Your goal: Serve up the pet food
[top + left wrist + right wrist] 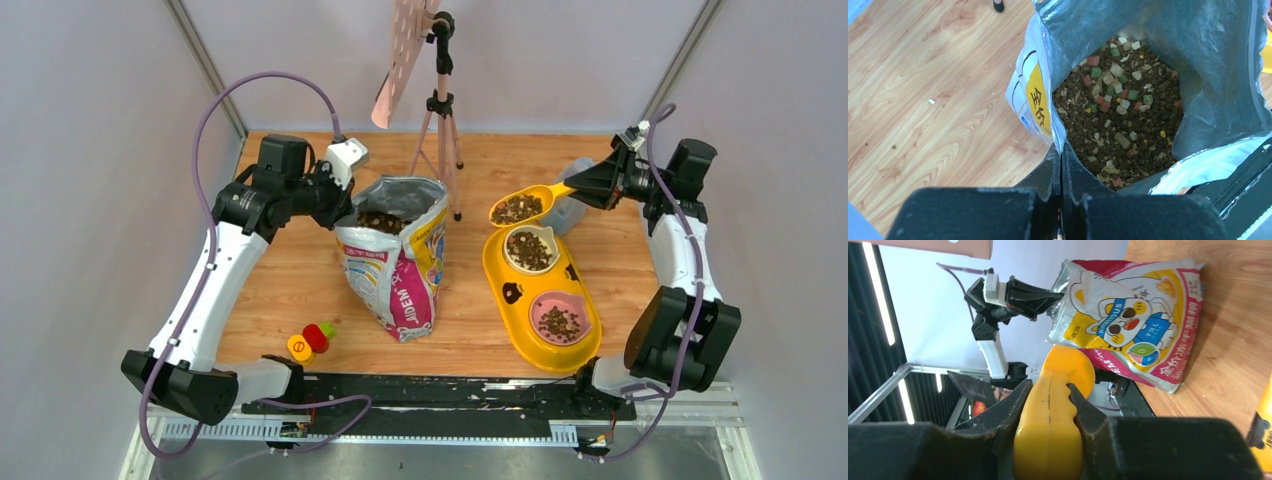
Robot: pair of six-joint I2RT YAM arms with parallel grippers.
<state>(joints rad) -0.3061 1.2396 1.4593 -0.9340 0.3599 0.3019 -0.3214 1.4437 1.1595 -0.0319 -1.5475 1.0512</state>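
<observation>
The printed bag point(395, 255) stands open at the table's middle, with pet food point(1128, 117), dark kibble with coloured bits, inside. My left gripper point(345, 200) is shut on the bag's rim point(1060, 142) and holds it open. My right gripper point(585, 185) is shut on the handle of the yellow scoop point(1050, 415). The scoop point(518, 207) is full of kibble and hovers high above the yellow feeder point(500, 275). Both the white bowl and the pink bowl point(560, 318) hold kibble.
A tripod point(440, 120) with a pink perforated board stands behind the bag. A grey container point(572, 208) sits behind the scoop. Small red, yellow and green objects point(310, 340) lie near the front left. Walls close in both sides.
</observation>
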